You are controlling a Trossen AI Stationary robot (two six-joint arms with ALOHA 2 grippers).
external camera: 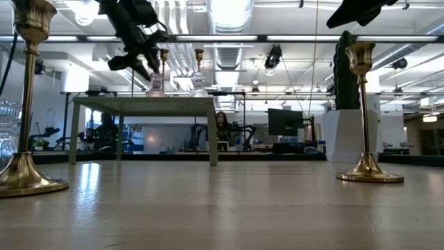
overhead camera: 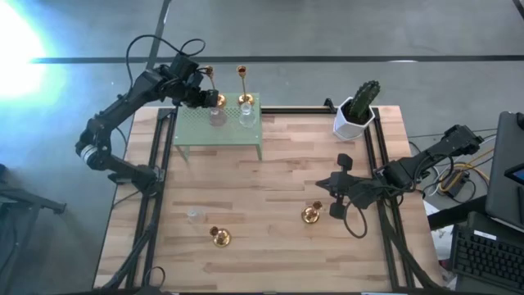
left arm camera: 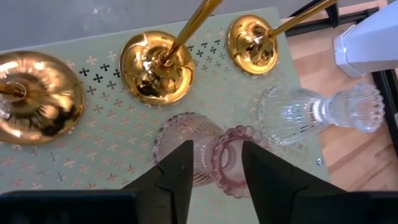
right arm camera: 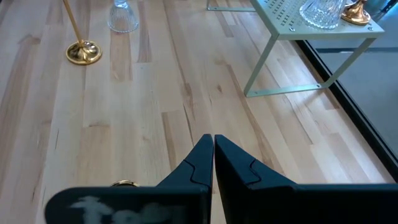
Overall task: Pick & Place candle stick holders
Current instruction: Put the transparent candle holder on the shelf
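A pale green perforated stand [overhead camera: 217, 131] sits at the table's far left. On it stand three gold holders [left arm camera: 155, 65], [left arm camera: 37, 96], [left arm camera: 252, 43], a clear glass holder [left arm camera: 311, 112] and a pinkish glass holder [left arm camera: 217, 158]. My left gripper [left arm camera: 217, 168] is open above the stand, one finger on each side of the pinkish holder. It also shows in the high view [overhead camera: 206, 97]. On the table stand two gold holders [overhead camera: 219, 236], [overhead camera: 311, 215] and a small clear glass one [overhead camera: 194, 215]. My right gripper [right arm camera: 213, 155] is shut and empty, high over the table's right middle [overhead camera: 326, 185]. My left gripper comes from above, pointing down, with its fingers [left arm camera: 180, 168] on either side of the pinkish holder's upper cup [left arm camera: 227, 152]. I cannot tell whether they touch it. The holder stands upright on the green stand.
A white pot with a green cactus [overhead camera: 358, 115] stands at the far right corner. Black rails [overhead camera: 381, 164] run along the table's left and right sides. Bare wood [overhead camera: 262, 188] lies between the stand and the holders near the front edge.
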